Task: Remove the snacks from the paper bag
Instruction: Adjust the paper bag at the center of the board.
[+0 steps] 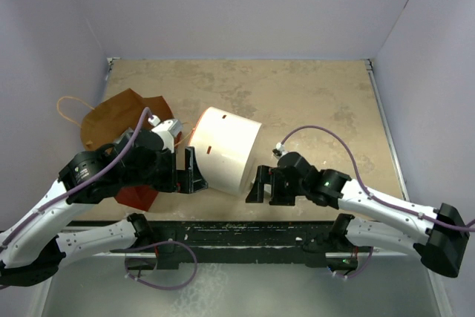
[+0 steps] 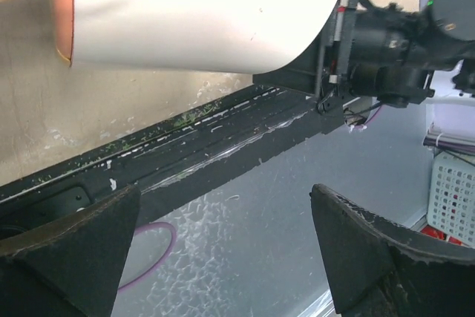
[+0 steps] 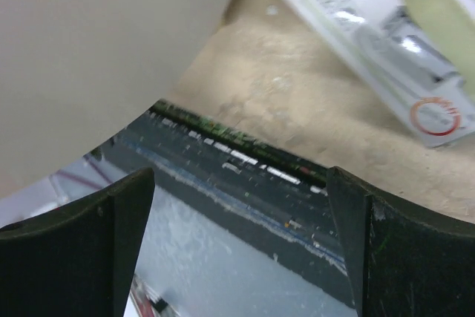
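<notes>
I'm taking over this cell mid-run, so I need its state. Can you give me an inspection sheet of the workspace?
Surface: tan mottled table, white flecks along its dark near edge.
Job's things: paper bag lies at the left, partly hidden by the left arm; no snacks seen.
Clutter: white cylinder on its side at centre; flat white box by the right pincer.
Grippers: left pincer open, empty; right pincer open, empty; both beside the cylinder.
Cables: purple cable loops over each arm.
Surroundings: pale walls on three sides; white basket off the table.
</notes>
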### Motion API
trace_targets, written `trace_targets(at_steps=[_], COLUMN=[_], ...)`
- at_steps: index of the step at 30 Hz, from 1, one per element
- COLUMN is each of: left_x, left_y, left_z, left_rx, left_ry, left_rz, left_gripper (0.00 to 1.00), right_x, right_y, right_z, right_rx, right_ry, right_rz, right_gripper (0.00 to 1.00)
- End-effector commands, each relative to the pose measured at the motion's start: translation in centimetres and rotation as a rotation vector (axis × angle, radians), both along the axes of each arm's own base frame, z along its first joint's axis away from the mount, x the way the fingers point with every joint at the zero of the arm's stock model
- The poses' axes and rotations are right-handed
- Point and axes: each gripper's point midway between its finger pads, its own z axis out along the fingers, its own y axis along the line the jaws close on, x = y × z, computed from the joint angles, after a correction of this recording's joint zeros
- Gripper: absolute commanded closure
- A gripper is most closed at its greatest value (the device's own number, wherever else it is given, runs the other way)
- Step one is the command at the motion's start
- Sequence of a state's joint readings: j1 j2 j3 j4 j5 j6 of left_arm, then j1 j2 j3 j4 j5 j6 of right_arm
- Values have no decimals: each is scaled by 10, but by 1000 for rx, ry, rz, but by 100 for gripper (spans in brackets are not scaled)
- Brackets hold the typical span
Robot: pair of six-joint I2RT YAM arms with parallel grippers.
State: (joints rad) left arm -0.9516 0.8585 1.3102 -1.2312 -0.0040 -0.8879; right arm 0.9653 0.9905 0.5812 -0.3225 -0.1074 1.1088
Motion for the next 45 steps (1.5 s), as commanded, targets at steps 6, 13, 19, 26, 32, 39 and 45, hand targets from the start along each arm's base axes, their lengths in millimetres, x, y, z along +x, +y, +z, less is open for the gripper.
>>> trace_targets(at_steps=[6,13,19,26,32,39,45], left_x=[4,24,62,131,195,187,149], left_y=[9,27,57,82,131,245,294], left_z=[25,55,87,112,102,85,86], left_rx=[-38,7,238,453,477,501,543], left_ry=[-47,-158,-296,-412,-357,-196,-185], left_rz=[61,154,274,383,499,983,1231], left_gripper=[1,1,1,1,1,1,1], right_x=[37,31,33,39,55,89,111], right_y=[4,-1,-19,-32,-59,-76,-71], right_z=[-16,-19,-6,36,71,126,153], right_rx=[64,45,39,58,-33,-189,-195], right_ry=[-42,-20,-89,-242,-412,-613,-683], right_rz=[-286,-275,-296,-246,-268,-241,-172], right_gripper=[2,4,3,1,0,0,0])
